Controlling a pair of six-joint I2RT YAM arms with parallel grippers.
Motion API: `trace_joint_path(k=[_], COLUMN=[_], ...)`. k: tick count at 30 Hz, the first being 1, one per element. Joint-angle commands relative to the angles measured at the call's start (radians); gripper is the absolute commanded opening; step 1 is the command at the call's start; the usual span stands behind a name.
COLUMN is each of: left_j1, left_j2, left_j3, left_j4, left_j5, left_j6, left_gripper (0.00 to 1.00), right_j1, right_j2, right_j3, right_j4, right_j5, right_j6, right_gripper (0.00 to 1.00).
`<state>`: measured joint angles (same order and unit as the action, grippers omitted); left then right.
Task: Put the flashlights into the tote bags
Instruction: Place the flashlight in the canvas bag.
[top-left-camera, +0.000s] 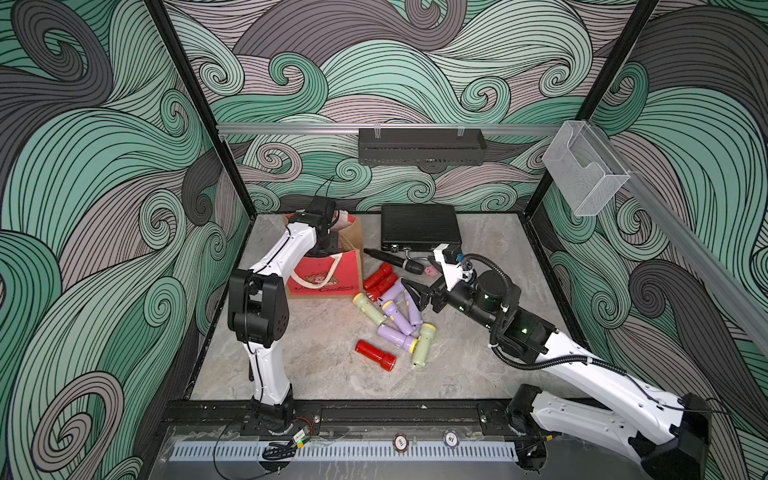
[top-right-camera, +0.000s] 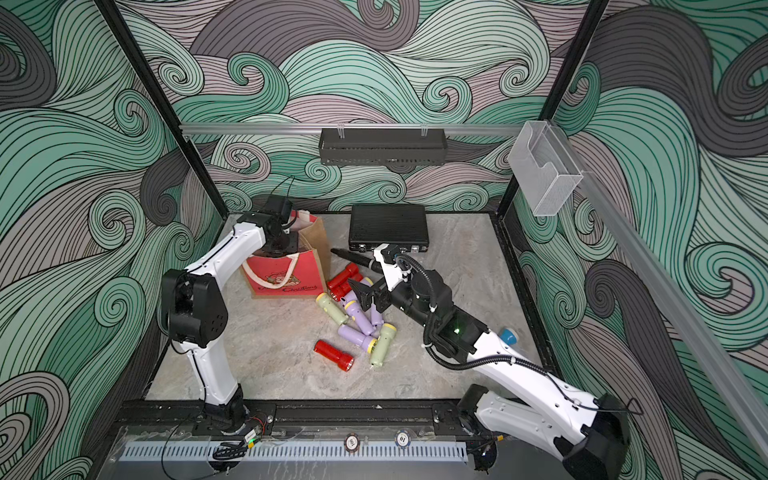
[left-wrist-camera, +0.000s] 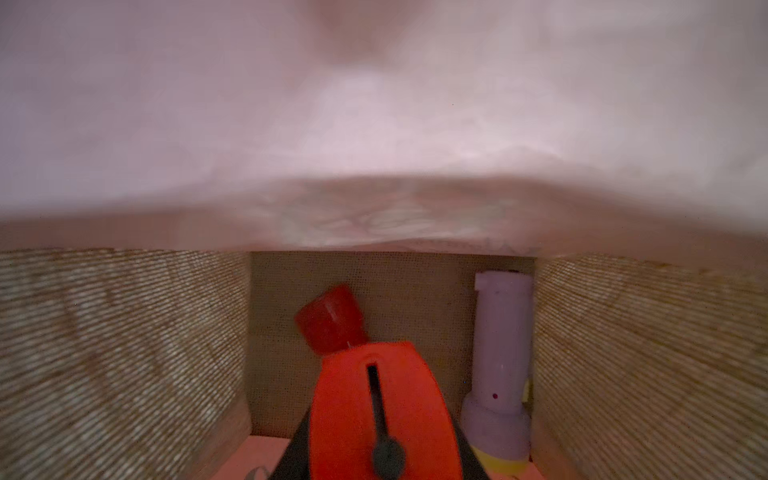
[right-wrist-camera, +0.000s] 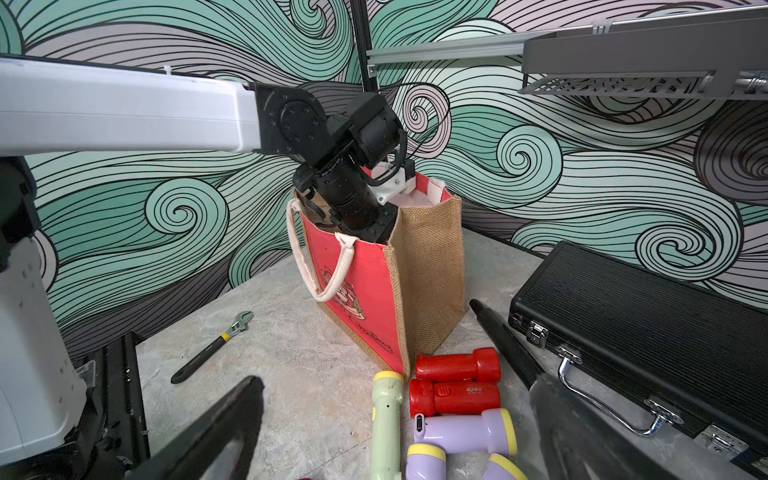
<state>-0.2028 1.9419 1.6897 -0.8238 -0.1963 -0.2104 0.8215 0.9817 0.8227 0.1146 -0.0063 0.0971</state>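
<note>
My left fingers (left-wrist-camera: 297, 453) clamp a red flashlight (left-wrist-camera: 374, 399) inside the tote bag (right-wrist-camera: 428, 266), beside a lilac flashlight (left-wrist-camera: 500, 353). My right fingers (right-wrist-camera: 224, 424) hang spread wide above the other flashlights (top-left-camera: 397, 336), heaped on the table (top-left-camera: 324, 365) just beside the bag.

The red front of the tote bag (top-left-camera: 332, 270) carries a line of dark script under its printed figure; in both top views it reads "Christmas", while the word before it is covered. In the right wrist view the same line runs too steeply to read. On the front rail, a blue-rimmed chip (top-left-camera: 451, 439) shows "10"; the darker chip (top-right-camera: 352, 443) beside it seems to show "100". A red flashlight (right-wrist-camera: 455, 398) on the surface bears a small raised logo, too fine to read.
</note>
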Motion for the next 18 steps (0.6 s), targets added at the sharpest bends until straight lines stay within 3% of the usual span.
trace_joint_path(k=[1, 12, 15, 18], left_j1=[0.016, 0.026, 0.026, 0.026], left_j2=[0.054, 0.103, 0.061, 0.022], left_j3=[0.067, 0.046, 0.033, 0.03], left_j4=[-0.062, -0.049, -0.04, -0.041], left_j5=[0.018, 0.055, 0.054, 0.053], left_j6=[-0.017, -0.035, -0.037, -0.036], left_gripper=[0.0, 0.01, 0.19, 0.31], right_j1=[-0.007, -0.013, -0.015, -0.015], right_j2=[-0.006, 0.005, 0.013, 0.028], right_j3=[0.001, 0.007, 0.009, 0.016], right_j4=[0.003, 0.0, -0.001, -0.011], right_j5=[0.016, 0.016, 0.013, 0.012], right_j6=[0.0, -0.003, -0.001, 0.002], right_gripper=[1.0, 1.0, 1.0, 1.0])
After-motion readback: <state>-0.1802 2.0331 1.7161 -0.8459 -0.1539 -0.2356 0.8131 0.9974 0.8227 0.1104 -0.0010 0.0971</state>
